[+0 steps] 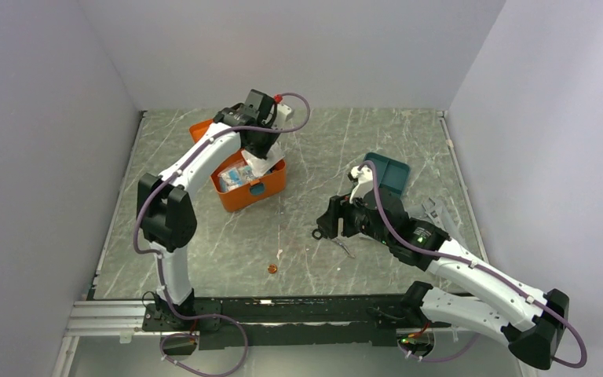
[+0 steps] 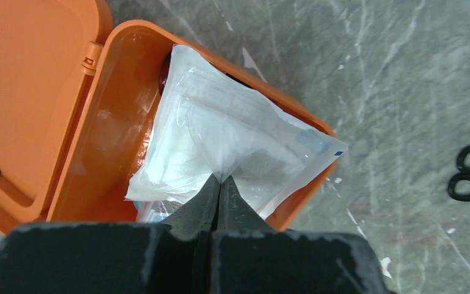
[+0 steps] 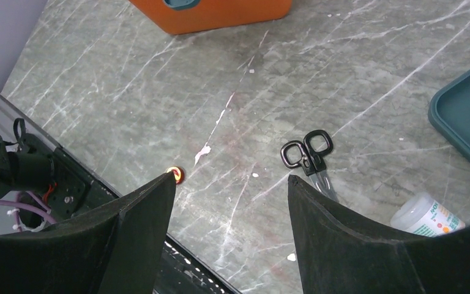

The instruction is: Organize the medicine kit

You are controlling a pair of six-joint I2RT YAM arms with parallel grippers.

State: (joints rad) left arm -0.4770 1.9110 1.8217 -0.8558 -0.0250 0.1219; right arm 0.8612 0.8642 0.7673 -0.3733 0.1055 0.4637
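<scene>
The medicine kit is an orange box with a teal latch, standing open at the back left with its lid folded back. My left gripper hangs over the box, shut on the edge of a clear plastic packet. The packet droops into the box and reaches over its right rim. Other packets lie inside. My right gripper is open and holds nothing, high over the table's middle. Black-handled scissors lie just beyond its right finger.
A teal divided tray sits right of centre, behind my right arm. A white bottle lies by the right finger. A small orange disc rests near the front edge. The kit's front wall shows at the top of the right wrist view.
</scene>
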